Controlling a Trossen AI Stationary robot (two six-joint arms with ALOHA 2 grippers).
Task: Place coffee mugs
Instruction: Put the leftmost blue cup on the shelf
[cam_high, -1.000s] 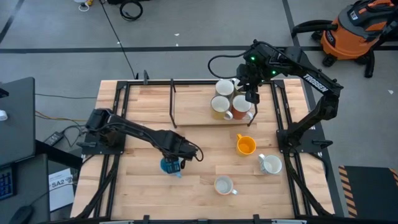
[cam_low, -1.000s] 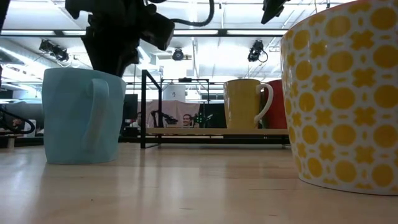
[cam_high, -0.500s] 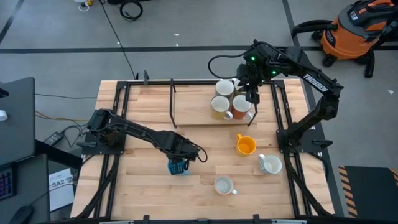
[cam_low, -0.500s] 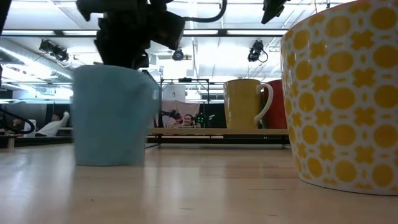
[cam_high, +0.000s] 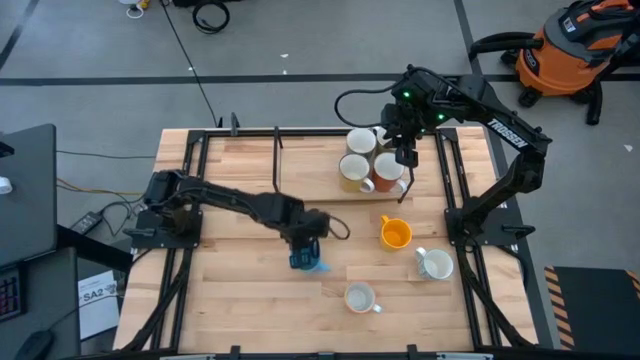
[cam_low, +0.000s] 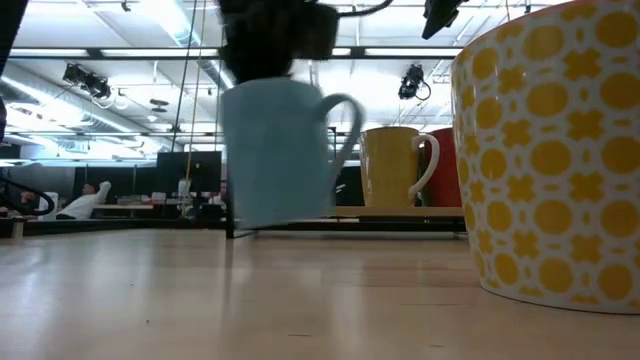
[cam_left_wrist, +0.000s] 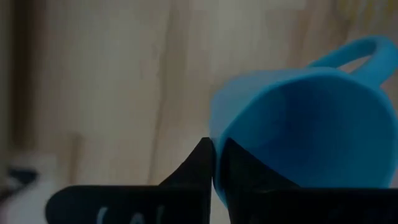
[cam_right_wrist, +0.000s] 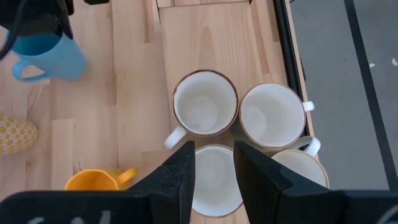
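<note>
At frame centre the left gripper (cam_high: 306, 249), fingers pinching the blue mug's (cam_high: 308, 259) rim, carries it above the worktop (cam_high: 230, 300); next comes setting it beside the grouped mugs (cam_high: 372, 165), where the right gripper (cam_high: 404, 155) hovers, fingers spread.

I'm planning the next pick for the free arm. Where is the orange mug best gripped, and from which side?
Judging by the high view, grip the orange mug by its rim wall, descending from above. It stands upright and open-mouthed, so one finger fits inside. Take the side opposite its handle, which points toward the rack.
</note>
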